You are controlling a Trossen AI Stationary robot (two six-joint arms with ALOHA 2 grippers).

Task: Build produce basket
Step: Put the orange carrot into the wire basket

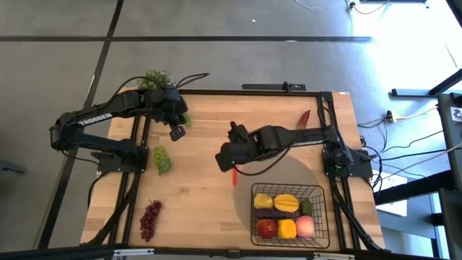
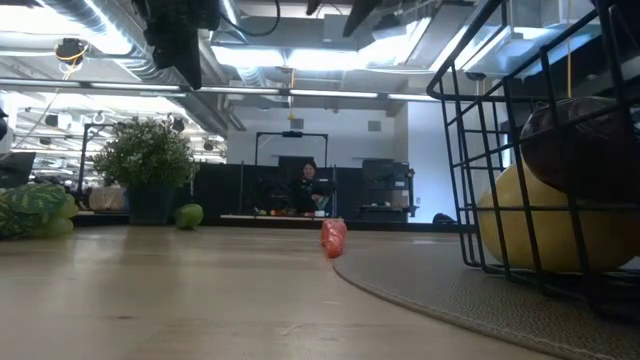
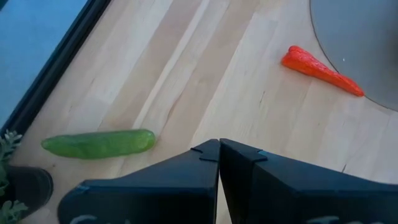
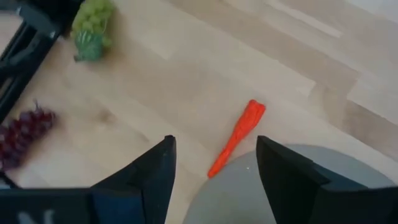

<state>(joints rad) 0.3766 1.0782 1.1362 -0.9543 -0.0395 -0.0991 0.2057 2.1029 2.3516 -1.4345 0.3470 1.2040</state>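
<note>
The black wire basket [image 1: 323, 217] stands at the near right on a round grey mat [image 1: 289, 177] and holds several fruit. A red chili [image 1: 234, 176] lies at the mat's left rim, seen too in the right wrist view [image 4: 239, 134]. My right gripper [image 1: 225, 160] hangs open above the table just left of it, its fingers [image 4: 155, 168] apart with nothing between them. My left gripper [image 1: 177, 133] waits shut at the far left, above a cucumber [image 3: 99, 143]. Green grapes [image 1: 162, 159] and purple grapes [image 1: 149, 219] lie near the left edge.
A dark red chili [image 1: 305, 118] lies at the far right. A bushy potted plant [image 1: 155, 78] stands at the far left corner. Bare wood stretches across the table's middle between the grapes and the mat.
</note>
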